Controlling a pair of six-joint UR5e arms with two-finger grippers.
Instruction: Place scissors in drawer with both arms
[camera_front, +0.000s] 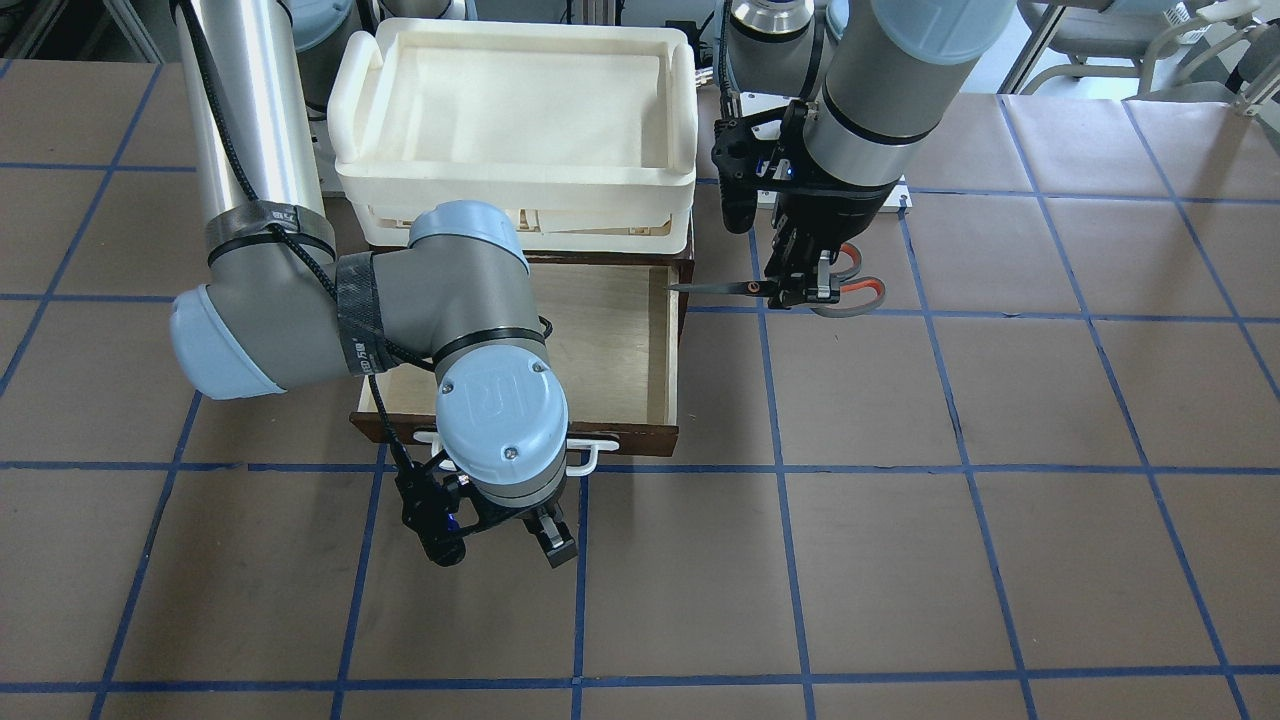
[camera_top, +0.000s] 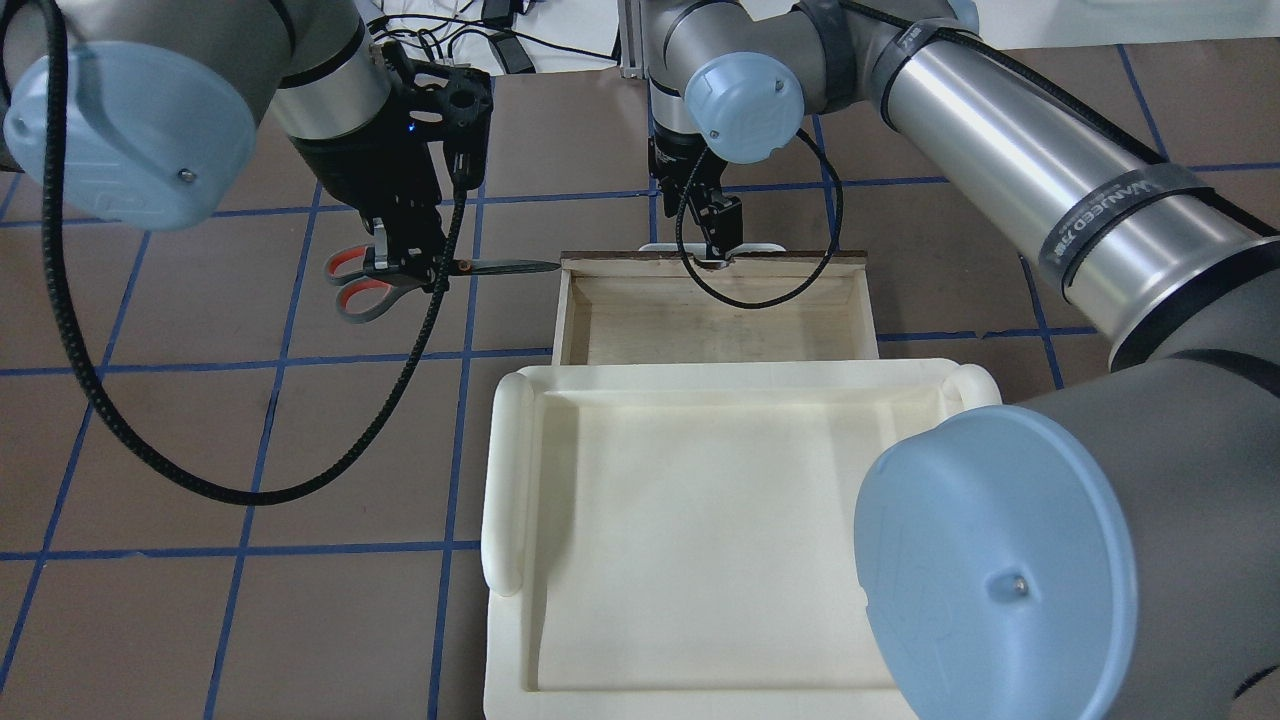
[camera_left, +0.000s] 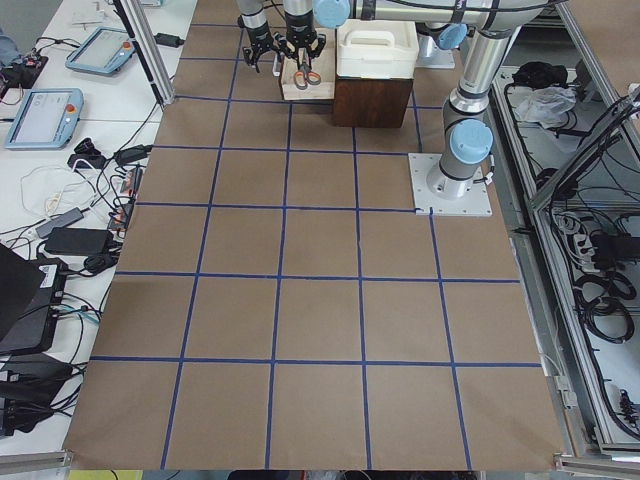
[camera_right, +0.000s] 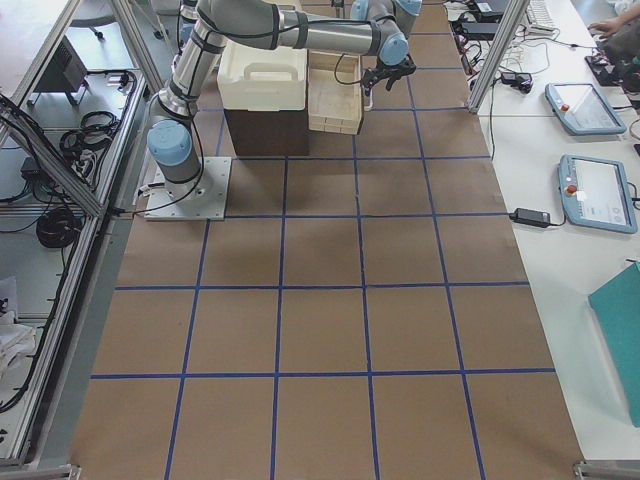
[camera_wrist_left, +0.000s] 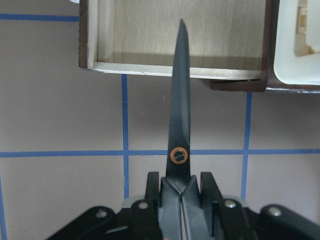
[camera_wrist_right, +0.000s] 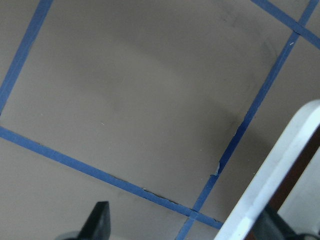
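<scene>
Left tool (camera_front: 806, 285) is clamped tight on the scissors (camera_front: 740, 288) just behind the orange pivot, blades closed and level. The tip is at the side wall of the open drawer (camera_front: 672, 350) and the handles hang outside over the surface (camera_front: 950, 500). Right tool (camera_top: 717, 245) sits at the white handle (camera_front: 590, 455), jaws apart and apparently not gripping it. Risks: if lowered now, the blade would strike the wall. If let go now, the handle end would probably tip out. The grip near the pivot may let the scissors swivel. The cream tray (camera_front: 350, 180) overhangs the drawer's back (less room). Writing: "UR" embossed on a joint cap (camera_front: 503, 400); white print on a black strap (camera_top: 1110, 215), not surely legible.
</scene>
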